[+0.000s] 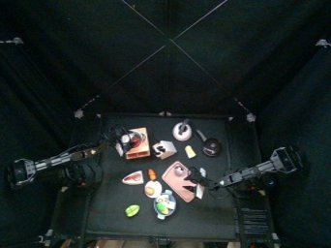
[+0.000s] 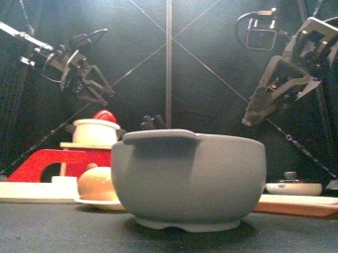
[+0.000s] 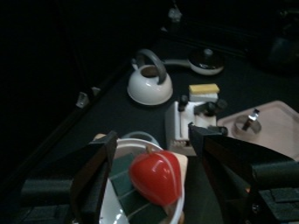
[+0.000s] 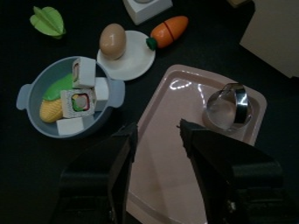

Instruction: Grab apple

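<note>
**Left gripper poised over the apple, right arm over the pink tray**

My left gripper [image 3: 149, 166] hangs with its two jaws spread apart, gripping nothing. Between them, just below, sits the apple [image 3: 158, 175], dark red and round, resting in a white pot [image 3: 117, 194] and not touched by either jaw. From above, the apple [image 1: 135, 141] lies in the pot on the toy stove [image 1: 143, 132] at the table's left rear, with my left arm reaching in from the left side.

Beyond the apple, my left wrist camera shows a white kettle [image 3: 149, 84] with a grey handle, a small yellow block [image 3: 205, 90] past it, and a corner of the pink tray [image 3: 271, 129].

My right gripper [image 4: 156, 149] is also released, its jaws parted and empty above the pink tray [image 4: 176, 114], which carries a small metal ring-shaped piece [image 4: 229, 105]. Beside the tray sit a grey bowl [image 4: 35, 101] with sushi pieces and corn, a white plate [image 4: 140, 61] holding an egg [image 4: 112, 38], an orange carrot piece [image 4: 170, 30] and a lime-green fruit [image 4: 48, 20].

At the table's front, the grey bowl [image 2: 185, 183] stands large and near.
</note>
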